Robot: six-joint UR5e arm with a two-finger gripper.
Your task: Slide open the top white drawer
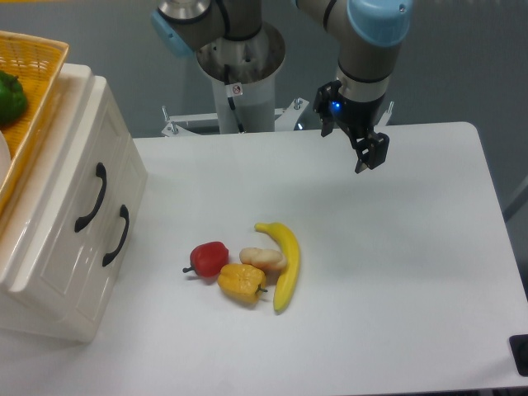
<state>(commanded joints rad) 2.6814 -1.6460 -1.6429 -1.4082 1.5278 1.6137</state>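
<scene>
The cream-white cabinet [58, 272] stands at the table's left edge, its front facing right. The top white drawer [70, 177] is the upper panel, with a black curved handle [91, 198]. It sits flush with the cabinet front, shut. Below it is the lower drawer [99, 272] with the same kind of handle [115, 235], also shut. My gripper [371, 163] hangs above the back right of the table, far to the right of the cabinet. It points down, open, with nothing between its fingers.
On top of the cabinet is a yellow wicker basket [37, 91] holding a green pepper [8, 97]. Mid-table lie a red pepper [209, 258], a yellow pepper [241, 283], a potato-like piece [262, 259] and a banana [285, 262]. The arm's base [241, 78] stands behind the table.
</scene>
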